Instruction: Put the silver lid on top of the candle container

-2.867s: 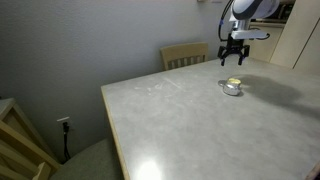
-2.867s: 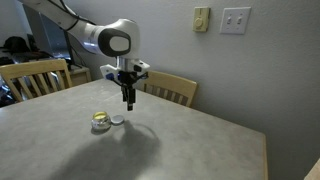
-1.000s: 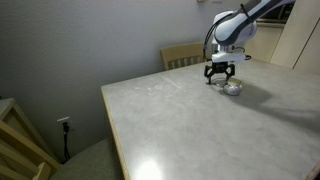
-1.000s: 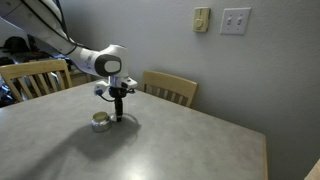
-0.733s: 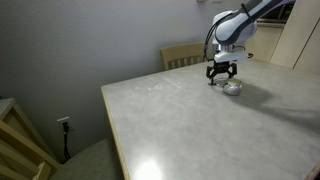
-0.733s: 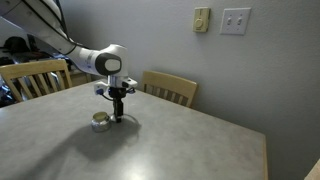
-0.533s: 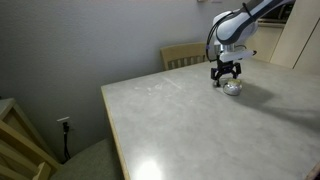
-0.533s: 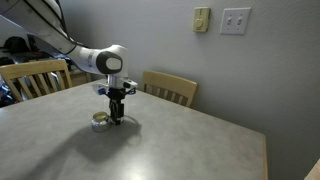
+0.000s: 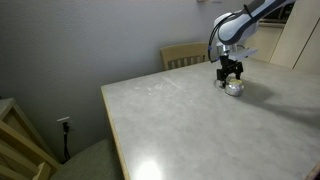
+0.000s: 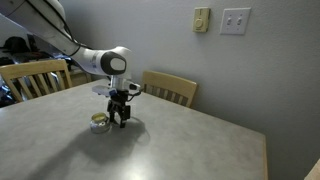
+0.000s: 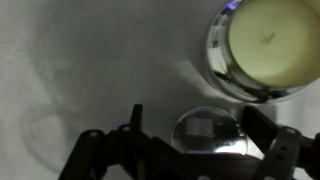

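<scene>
In the wrist view the silver lid [image 11: 208,132] lies flat on the pale table, shiny and round. My gripper [image 11: 195,120] is open and straddles it, one dark finger on each side, with a gap between the lid and each finger. The candle container [image 11: 268,45], a low tin with cream-yellow wax, stands just beyond the lid at the upper right. In both exterior views the gripper [image 10: 120,120] [image 9: 230,80] is down at the tabletop beside the candle container [image 10: 99,122] [image 9: 234,88]. There the fingers hide the lid.
A wooden chair [image 10: 168,88] stands at the far table edge behind the gripper, and another chair [image 10: 35,76] stands at the side. The table edge [image 9: 112,118] drops off toward the floor. Wall switches [image 10: 236,20] hang above.
The gripper has shifted sideways along the table toward the candle container and sunk lower over the lid. Its jaws have stayed open. The tin has moved slightly.
</scene>
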Controlling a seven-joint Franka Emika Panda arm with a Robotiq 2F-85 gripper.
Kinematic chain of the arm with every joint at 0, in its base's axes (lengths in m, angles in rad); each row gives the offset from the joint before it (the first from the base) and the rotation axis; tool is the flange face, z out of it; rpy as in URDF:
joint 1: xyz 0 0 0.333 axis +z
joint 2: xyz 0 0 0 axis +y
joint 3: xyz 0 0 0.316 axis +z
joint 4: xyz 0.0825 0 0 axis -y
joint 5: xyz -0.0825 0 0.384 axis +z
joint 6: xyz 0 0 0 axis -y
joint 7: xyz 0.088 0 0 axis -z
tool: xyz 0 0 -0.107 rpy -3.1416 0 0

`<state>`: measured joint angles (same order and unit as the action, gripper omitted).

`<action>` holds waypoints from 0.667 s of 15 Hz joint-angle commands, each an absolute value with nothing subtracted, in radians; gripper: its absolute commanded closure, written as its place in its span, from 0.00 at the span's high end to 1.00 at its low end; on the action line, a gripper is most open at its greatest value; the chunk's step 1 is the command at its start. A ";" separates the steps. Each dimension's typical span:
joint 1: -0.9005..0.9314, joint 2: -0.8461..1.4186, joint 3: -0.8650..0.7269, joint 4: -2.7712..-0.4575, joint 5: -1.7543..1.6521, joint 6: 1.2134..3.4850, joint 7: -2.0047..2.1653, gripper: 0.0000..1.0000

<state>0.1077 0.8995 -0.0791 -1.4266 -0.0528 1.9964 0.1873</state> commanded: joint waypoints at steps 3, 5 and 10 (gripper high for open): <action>0.062 0.899 -0.033 -1.483 0.016 2.227 0.195 1.00; 0.061 0.887 -0.027 -1.527 0.059 2.348 0.225 1.00; 0.095 0.829 -0.049 -1.652 0.110 2.513 0.346 1.00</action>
